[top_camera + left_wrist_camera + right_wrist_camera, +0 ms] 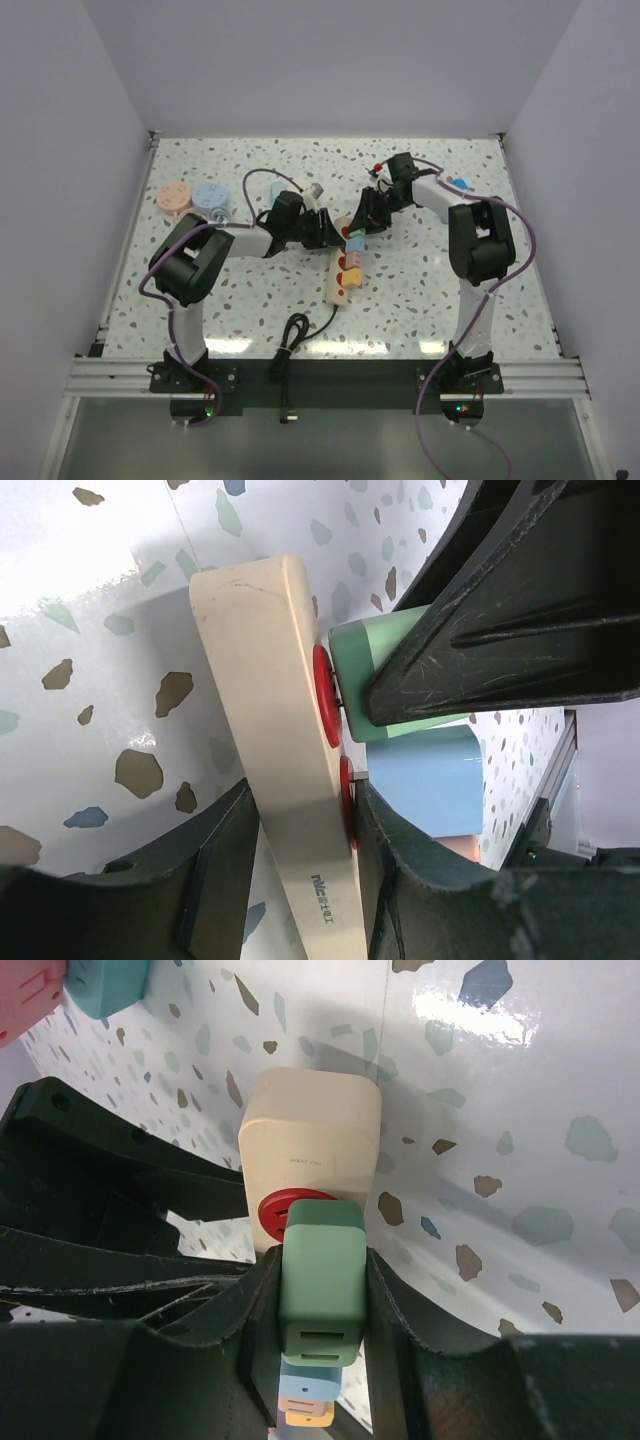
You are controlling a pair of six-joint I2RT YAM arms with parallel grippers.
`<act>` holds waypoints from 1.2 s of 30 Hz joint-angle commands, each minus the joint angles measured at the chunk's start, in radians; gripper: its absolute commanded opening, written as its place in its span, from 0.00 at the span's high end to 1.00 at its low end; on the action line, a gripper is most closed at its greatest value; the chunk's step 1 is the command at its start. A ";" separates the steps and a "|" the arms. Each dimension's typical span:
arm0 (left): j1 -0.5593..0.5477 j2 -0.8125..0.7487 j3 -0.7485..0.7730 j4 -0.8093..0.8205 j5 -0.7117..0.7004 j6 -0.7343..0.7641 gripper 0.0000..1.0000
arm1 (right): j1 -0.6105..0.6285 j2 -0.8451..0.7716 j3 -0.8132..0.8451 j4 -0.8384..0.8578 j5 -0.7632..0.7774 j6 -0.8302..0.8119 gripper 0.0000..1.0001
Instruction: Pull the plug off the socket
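Note:
The socket [340,272] is a pale plastic strip with red round faces, lying mid-table. A green plug [322,1275] sits in the red face at its far end, with blue [312,1385] and yellow [310,1418] plugs in line in front of it. My right gripper [322,1300] is shut on the green plug, a finger pressed on each side. My left gripper [300,850] is shut across the socket [275,730], one finger against its red-faced side, below the green plug [365,665] and beside the blue plug [425,780]. Both grippers meet at the strip's far end [345,228].
Pink [176,198] and blue [210,196] discs lie at the back left. A blue piece [458,184] lies at the back right. The socket's thin black cable [295,335] coils toward the near edge. Pink [30,990] and teal [105,985] blocks show beyond the socket.

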 commanded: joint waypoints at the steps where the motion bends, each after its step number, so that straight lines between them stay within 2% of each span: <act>1: 0.044 0.061 -0.082 -0.206 -0.134 0.090 1.00 | -0.072 -0.108 0.047 0.002 -0.063 -0.048 1.00; 4: 0.044 0.070 -0.060 -0.217 -0.132 0.086 1.00 | -0.072 -0.131 0.036 -0.013 -0.048 -0.031 1.00; 5: 0.044 0.073 -0.048 -0.223 -0.132 0.087 1.00 | -0.069 -0.143 0.044 -0.040 0.020 -0.042 1.00; 9: 0.044 0.076 -0.032 -0.232 -0.131 0.087 1.00 | -0.061 -0.189 0.029 -0.085 0.093 -0.080 1.00; 12: 0.044 0.085 -0.025 -0.236 -0.126 0.087 1.00 | -0.057 -0.232 -0.019 -0.064 0.182 -0.074 1.00; 15: 0.044 0.090 -0.020 -0.236 -0.119 0.086 1.00 | -0.055 -0.252 -0.034 -0.047 0.194 -0.063 1.00; 18: 0.044 0.095 -0.012 -0.237 -0.115 0.083 1.00 | -0.052 -0.246 -0.034 -0.016 0.142 -0.056 1.00; 21: 0.044 0.096 -0.002 -0.239 -0.106 0.080 1.00 | -0.049 -0.171 0.030 -0.085 0.017 -0.080 1.00; 23: 0.044 0.093 0.004 -0.239 -0.105 0.075 1.00 | -0.041 -0.159 0.017 -0.044 -0.030 -0.062 1.00; 31: 0.044 0.072 0.037 -0.223 -0.080 0.055 1.00 | -0.017 -0.067 0.058 -0.044 -0.070 -0.026 1.00; 36: 0.048 0.018 0.060 -0.239 -0.106 0.049 1.00 | -0.044 -0.176 0.087 -0.157 0.042 -0.094 1.00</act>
